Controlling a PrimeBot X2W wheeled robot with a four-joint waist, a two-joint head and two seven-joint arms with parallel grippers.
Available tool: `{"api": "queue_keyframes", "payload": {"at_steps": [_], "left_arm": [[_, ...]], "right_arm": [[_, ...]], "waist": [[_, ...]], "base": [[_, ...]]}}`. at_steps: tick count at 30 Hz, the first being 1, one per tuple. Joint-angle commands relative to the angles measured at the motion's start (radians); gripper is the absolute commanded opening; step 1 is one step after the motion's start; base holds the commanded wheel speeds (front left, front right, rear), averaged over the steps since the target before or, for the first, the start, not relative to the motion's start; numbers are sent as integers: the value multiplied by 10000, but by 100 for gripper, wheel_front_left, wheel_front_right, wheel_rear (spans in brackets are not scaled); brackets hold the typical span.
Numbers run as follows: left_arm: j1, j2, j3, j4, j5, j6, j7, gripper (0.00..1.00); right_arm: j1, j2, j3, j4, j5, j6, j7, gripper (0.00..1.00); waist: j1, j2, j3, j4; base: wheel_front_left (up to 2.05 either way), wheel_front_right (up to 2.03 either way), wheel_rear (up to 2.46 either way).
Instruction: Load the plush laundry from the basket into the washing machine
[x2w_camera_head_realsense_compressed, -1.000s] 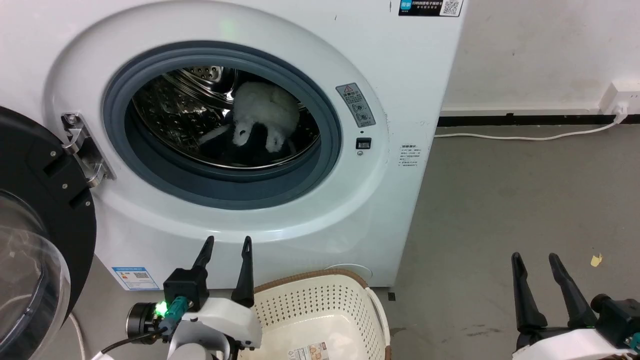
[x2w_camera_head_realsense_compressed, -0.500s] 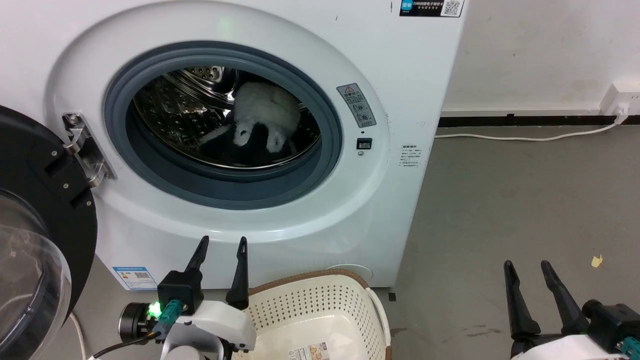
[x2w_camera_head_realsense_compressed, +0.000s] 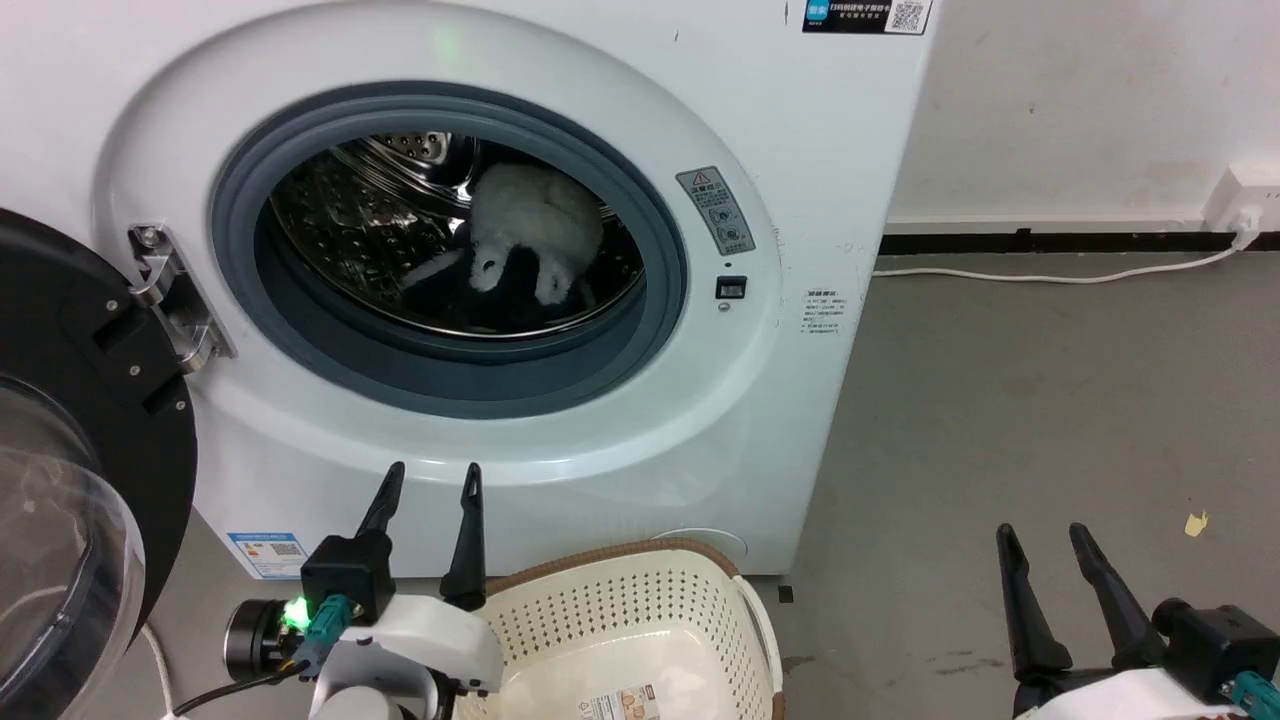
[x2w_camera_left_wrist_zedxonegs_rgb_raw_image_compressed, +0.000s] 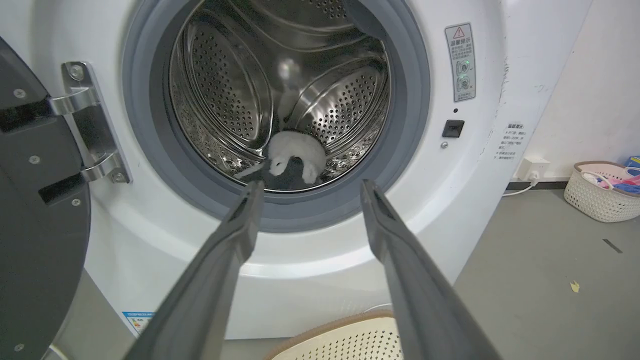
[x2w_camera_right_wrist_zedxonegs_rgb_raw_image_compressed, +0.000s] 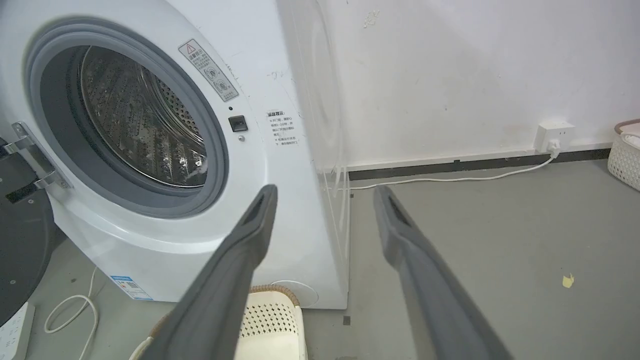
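The fluffy white plush laundry (x2w_camera_head_realsense_compressed: 530, 232) with black limbs lies low in the shiny perforated steel drum (x2w_camera_head_realsense_compressed: 340, 230) of the large white front-loading washing machine (x2w_camera_head_realsense_compressed: 800, 400) — ahead of and above the left end effector (x2w_camera_head_realsense_compressed: 432, 478), the nearer one, fingers apart and empty. The right end effector (x2w_camera_head_realsense_compressed: 1040, 535), likewise spread, hangs well off to the right. Just beside the left one, the small cream perforated basket (x2w_camera_head_realsense_compressed: 640, 610) looks emptied — loading seems done.

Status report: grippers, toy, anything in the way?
Left gripper open, empty. Right gripper open, empty. Toy in drum, out of basket. Door swung wide; nothing seen blocking.
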Motion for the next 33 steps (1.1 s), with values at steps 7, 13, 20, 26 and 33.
{"api": "queue_keyframes", "payload": {"at_steps": [7,13,20,26,33], "left_arm": [[30,-6,36,-49,42,-2,54,0],[95,-40,121,-166,138,-40,154,0],[186,-88,239,-329,271,-94,294,0],[264,-129,340,-470,386,-140,415,0],[382,-192,492,-680,558,-209,595,0]], "right_arm": [[-20,0,11,-9,-47,0,32,0],[-49,1,24,-27,-141,0,93,0],[-91,3,44,-52,-272,-1,177,0],[-127,4,60,-73,-385,-1,250,0],[-180,6,85,-106,-555,-2,359,0]], "waist": [[0,0,-1,-18],[0,0,3,-54],[0,0,8,-103],[0,0,12,-145],[0,0,19,-209]], "base": [[0,0,0],[0,0,0],[0,0,0],[0,0,0],[0,0,0]]}}
